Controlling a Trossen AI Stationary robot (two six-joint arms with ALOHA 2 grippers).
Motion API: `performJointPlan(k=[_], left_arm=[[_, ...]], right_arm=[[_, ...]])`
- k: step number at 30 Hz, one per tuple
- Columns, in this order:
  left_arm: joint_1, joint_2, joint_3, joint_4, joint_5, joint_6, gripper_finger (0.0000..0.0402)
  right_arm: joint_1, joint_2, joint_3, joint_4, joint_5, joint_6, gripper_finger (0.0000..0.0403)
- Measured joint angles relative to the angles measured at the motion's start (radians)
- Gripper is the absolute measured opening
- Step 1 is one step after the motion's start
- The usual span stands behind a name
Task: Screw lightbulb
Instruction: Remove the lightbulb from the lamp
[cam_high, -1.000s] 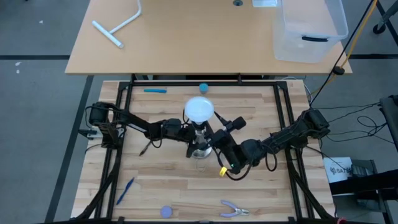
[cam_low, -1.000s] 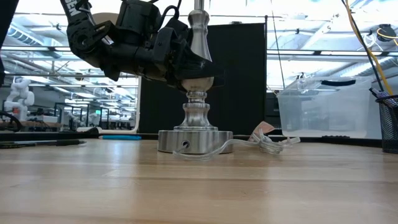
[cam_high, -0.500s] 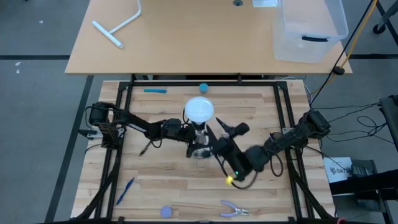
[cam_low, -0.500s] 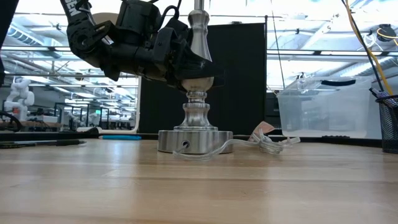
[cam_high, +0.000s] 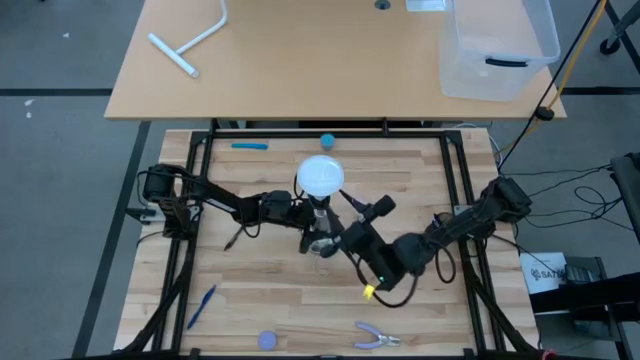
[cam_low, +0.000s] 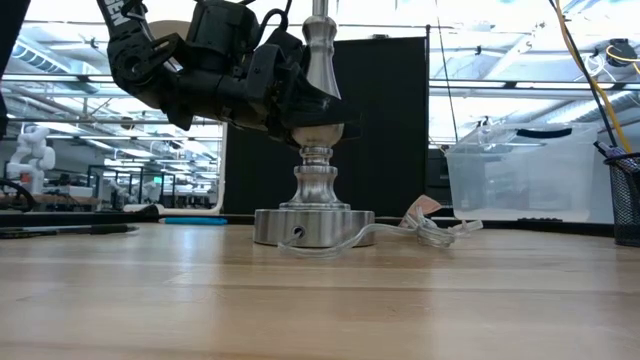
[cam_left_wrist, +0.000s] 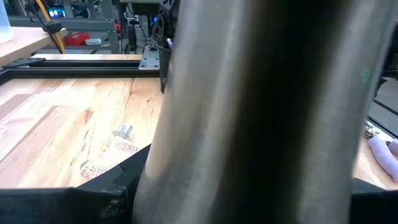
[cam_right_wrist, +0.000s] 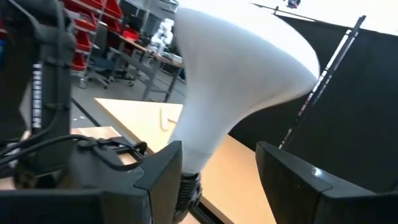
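Note:
The white lightbulb (cam_high: 321, 176) sits neck down on top of the silver lamp stand (cam_low: 318, 190), which stands upright on its round base (cam_low: 313, 225) at mid-table. My left gripper (cam_low: 300, 100) reaches in from the table's left and is shut on the stand's stem. My right gripper (cam_high: 352, 208) comes level from the right, at the bulb's height. Its open fingers (cam_right_wrist: 158, 177) stand on either side of the bulb's tapering neck (cam_right_wrist: 199, 149). I cannot tell whether one finger touches the neck. The bulb is above the low view's frame. My left gripper pinches the stand's upright stem (cam_left_wrist: 249, 124) between its two fingers, above the turned foot. It comes nearly level from the table's left, with the fingers across the stem. The stand stays upright with its base on the table.
A small blue ball (cam_high: 327, 141) and a blue pen (cam_high: 250, 145) lie near the far edge. Another pen (cam_high: 202, 305), a round disc (cam_high: 267, 340) and pliers (cam_high: 377, 338) lie near the front. The stand's clear cord (cam_low: 420, 232) trails off to the right.
My right gripper has drawn back a little from the bulb toward the table's near edge and swung slightly, with its finger gap unchanged. The bulb, the stand and my left gripper have kept still.

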Motion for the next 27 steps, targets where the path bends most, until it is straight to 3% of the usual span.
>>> performJointPlan(k=[10,27], left_arm=[[0.000,0.000,0.000,0.000,0.000,0.000,0.0258],[0.000,0.000,0.000,0.000,0.000,0.001,0.0258]], right_arm=[[-0.032,0.000,0.000,-0.071,-0.048,0.081,0.0199],[-0.046,0.000,0.000,-0.075,0.011,0.056,0.0199]])
